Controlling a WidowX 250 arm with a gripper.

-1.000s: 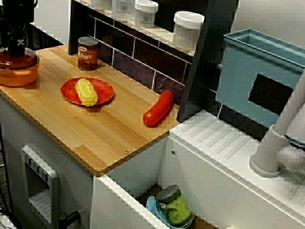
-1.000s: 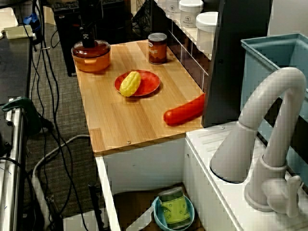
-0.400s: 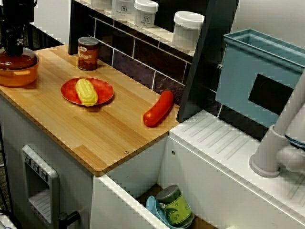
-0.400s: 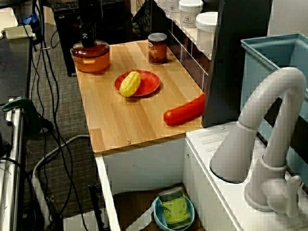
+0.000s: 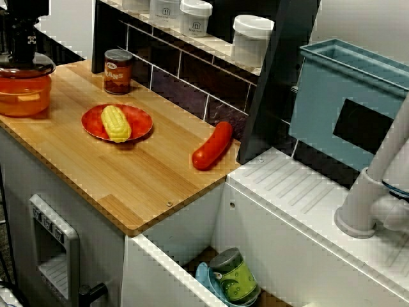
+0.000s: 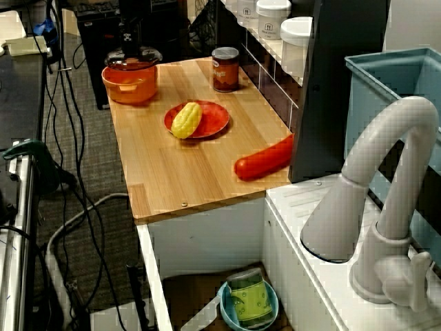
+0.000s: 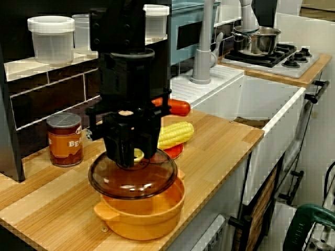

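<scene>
Gripping the glass lid [image 7: 133, 180] by its top, my claw [image 7: 131, 157] has its fingers drawn in tight around the handle there; the handle itself is mostly hidden behind them in the close view facing me. I'm pointing straight down. The lid hangs level, directly over the orange pot [image 7: 141, 214], and in the view from past the tap a thin gap shows between lid rim and pot rim.

The pot sits at the far-left corner of the wooden tabletop [image 5: 140, 179], close to its edge. One neighbour: a brown tin can [image 7: 65, 138], upright against the dark tiled wall, apart from the pot. Closer in, a red plate [image 5: 139, 118] with a yellow corn cob [image 5: 115, 123] lying on it, near the pot but not touching.

Further on, a long red vegetable [image 5: 213, 146] lies on the tabletop, one end just beside the dark upright post [image 5: 275, 83]. Above the tiles runs a shelf carrying white lidded jars [image 5: 252, 38]; that shelf overhangs the can.

Beyond the post: a blue bin [image 5: 345, 96], a white drainboard, a pale tap [image 6: 386, 179]. Down in the sink, a green can [image 5: 235, 276] sits in a blue bowl. Far off in the close view, a steel pan [image 7: 256, 42] stands on a stove.
</scene>
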